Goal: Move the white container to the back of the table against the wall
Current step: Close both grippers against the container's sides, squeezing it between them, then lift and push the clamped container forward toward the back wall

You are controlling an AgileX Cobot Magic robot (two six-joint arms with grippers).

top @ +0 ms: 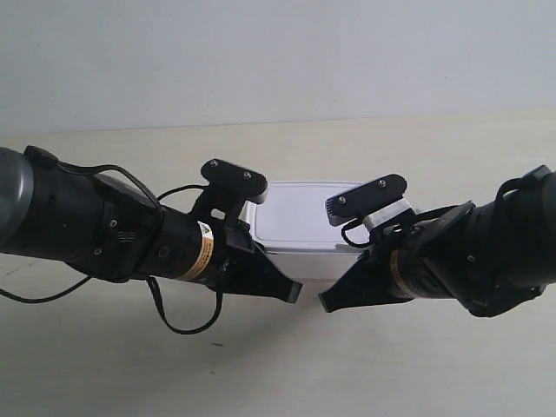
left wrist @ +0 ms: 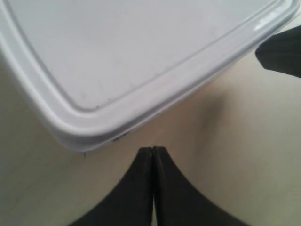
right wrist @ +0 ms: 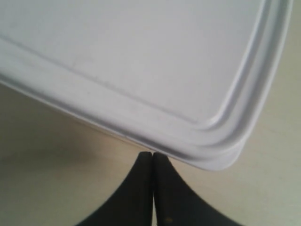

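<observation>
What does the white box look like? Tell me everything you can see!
The white container is a low rectangular box of smooth, slightly shiny plastic with rounded corners. Its flat lid with a raised rim is on. It sits level on the table, with bare table between it and the wall. The shut left gripper and right gripper point at its side away from the wall, one by each corner; actual contact can't be told.

white container point(left wrist: 141, 56): smooth white plastic, soft sheen, a glint on the rim ahead of the left claw
left claw point(left wrist: 153, 153): matt black, plastic by the look
right claw point(right wrist: 152, 156): matt black too
table point(top: 261, 373): plain pale beige, matt, under both claws
wall point(top: 261, 52): smooth, matt
</observation>
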